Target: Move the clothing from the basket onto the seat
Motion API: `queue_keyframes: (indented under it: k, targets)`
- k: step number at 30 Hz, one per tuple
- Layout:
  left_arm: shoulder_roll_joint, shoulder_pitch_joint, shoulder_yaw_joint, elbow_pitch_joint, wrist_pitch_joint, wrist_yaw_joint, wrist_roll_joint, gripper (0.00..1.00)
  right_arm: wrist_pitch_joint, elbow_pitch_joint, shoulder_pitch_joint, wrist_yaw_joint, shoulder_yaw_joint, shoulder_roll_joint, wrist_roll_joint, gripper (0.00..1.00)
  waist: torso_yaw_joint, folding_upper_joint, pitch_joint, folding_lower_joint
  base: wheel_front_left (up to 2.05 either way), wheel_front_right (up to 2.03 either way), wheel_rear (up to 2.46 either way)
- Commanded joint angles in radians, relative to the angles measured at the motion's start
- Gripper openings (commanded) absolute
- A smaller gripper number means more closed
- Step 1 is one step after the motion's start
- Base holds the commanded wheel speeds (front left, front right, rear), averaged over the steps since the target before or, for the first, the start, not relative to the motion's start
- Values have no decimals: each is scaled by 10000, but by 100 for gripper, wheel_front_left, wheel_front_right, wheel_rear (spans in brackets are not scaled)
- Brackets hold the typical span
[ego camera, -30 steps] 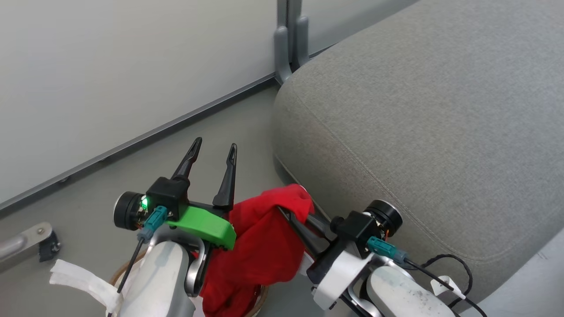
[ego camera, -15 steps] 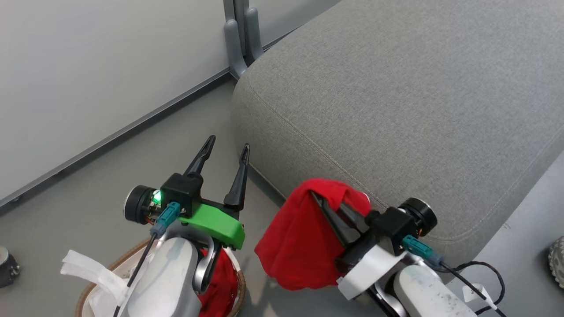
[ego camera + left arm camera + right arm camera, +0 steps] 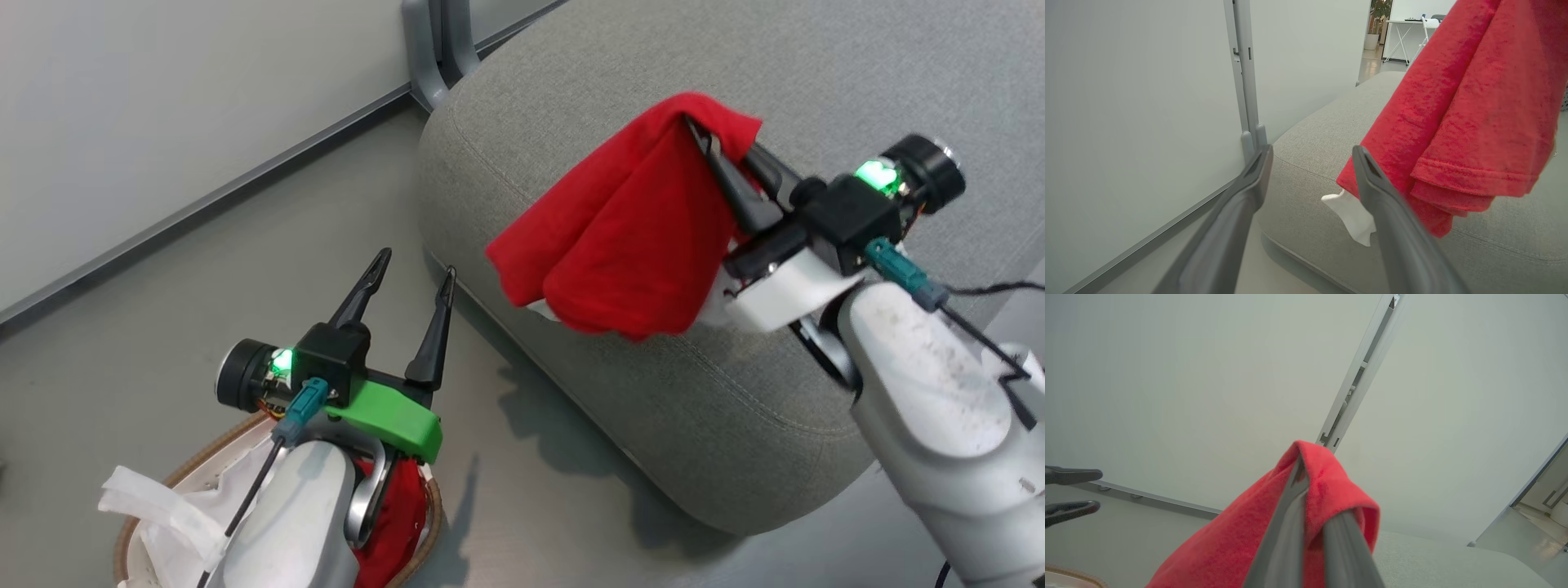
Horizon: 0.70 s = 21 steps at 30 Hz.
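My right gripper [image 3: 704,135] is shut on a bright red piece of clothing [image 3: 629,237], which hangs in folds in the air above the near left corner of the big grey seat [image 3: 816,73]. The right wrist view has the red cloth [image 3: 1241,547] draped over the closed fingers [image 3: 1286,522]. A white part [image 3: 1351,212] dangles below the red fabric [image 3: 1474,114] in the left wrist view. My left gripper [image 3: 416,263] stands open and empty over the floor, just above the basket [image 3: 433,506]. More red clothing [image 3: 396,523] lies in the basket beside the white liner [image 3: 163,514].
A pale wall panel with a grey post [image 3: 433,49] stands behind the seat's left corner. Grey floor [image 3: 245,269] runs between the wall, the basket and the seat. My left forearm [image 3: 302,523] covers much of the basket.
My right gripper has carried the red clothing up and to the right, from beside the basket to above the seat. The head view has shifted. The left gripper stays open.
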Motion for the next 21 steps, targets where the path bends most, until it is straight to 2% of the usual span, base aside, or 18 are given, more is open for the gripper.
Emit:
queue_keyframes:
  k: [1,10,15,21]
  targets:
    - [157,115,30,-88,-5,-50,79,100,-23,187,-626,-14,44,-124,-113,0,0,-1,352,0,0,0,0]
    - [613,-512,-479,-525,-5,-49,163,100,-18,1748,-3703,-14,-641,-924,-498,0,667,-1,1878,0,0,0,0]
    - [794,-997,-809,-826,-5,-50,69,100,-15,2644,-4732,-15,-1561,-1426,-868,0,1179,-1,2716,0,0,0,0]
    - [995,-1577,-1086,-1111,-5,-49,-27,100,-14,3653,-5520,-15,-2061,-1817,-1563,0,1747,-1,3711,0,0,0,0]
